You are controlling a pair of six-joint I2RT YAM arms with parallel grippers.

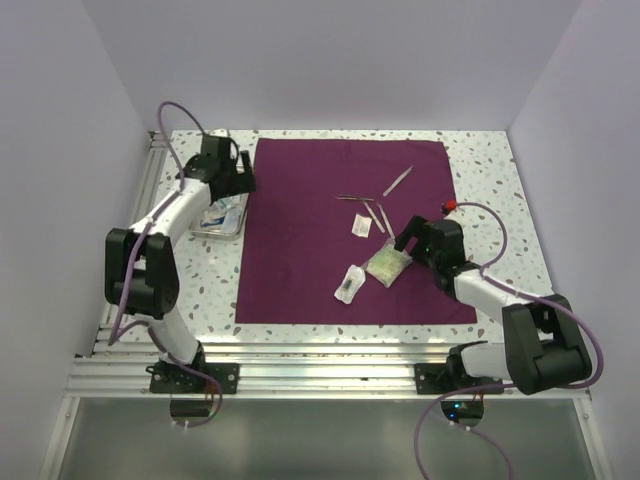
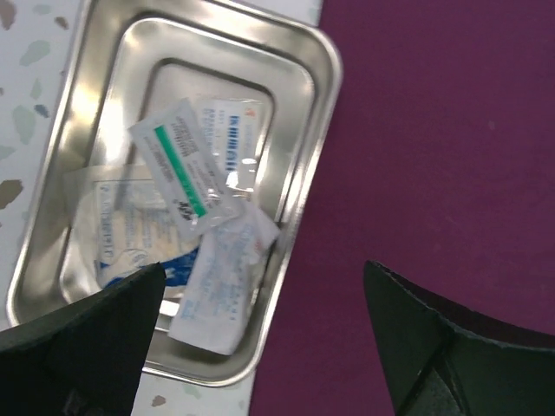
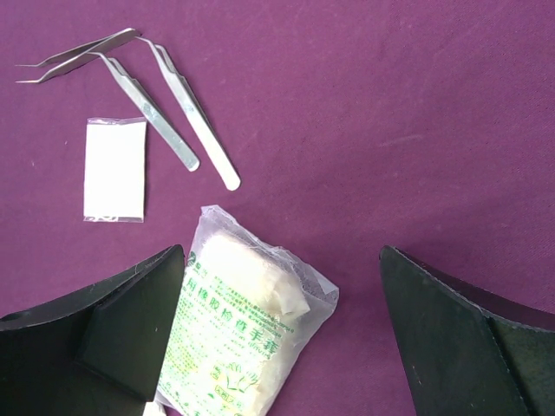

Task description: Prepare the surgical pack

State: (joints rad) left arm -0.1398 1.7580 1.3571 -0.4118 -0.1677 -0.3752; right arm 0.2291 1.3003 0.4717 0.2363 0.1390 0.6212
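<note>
The surgical pack's deep purple cloth (image 1: 330, 260) lies spread flat in the middle of the table. Its small steel tray (image 1: 215, 231) stands off the cloth's left edge and holds several white sachets (image 2: 186, 169). My left gripper (image 1: 238, 186) hovers open and empty over the tray's right rim (image 2: 323, 104) and the cloth edge (image 2: 434, 130). My right gripper (image 1: 405, 243) hovers open and empty just above a clear packet of gloves with green print (image 3: 234, 321), which lies on the cloth (image 3: 390, 104).
On the cloth lie three steel tweezers (image 3: 186, 113), a fourth tweezer farther back (image 1: 398, 180), a small white sachet (image 3: 114, 169) and another packet (image 1: 348, 283) near the front. White walls close in the speckled table (image 1: 490, 170).
</note>
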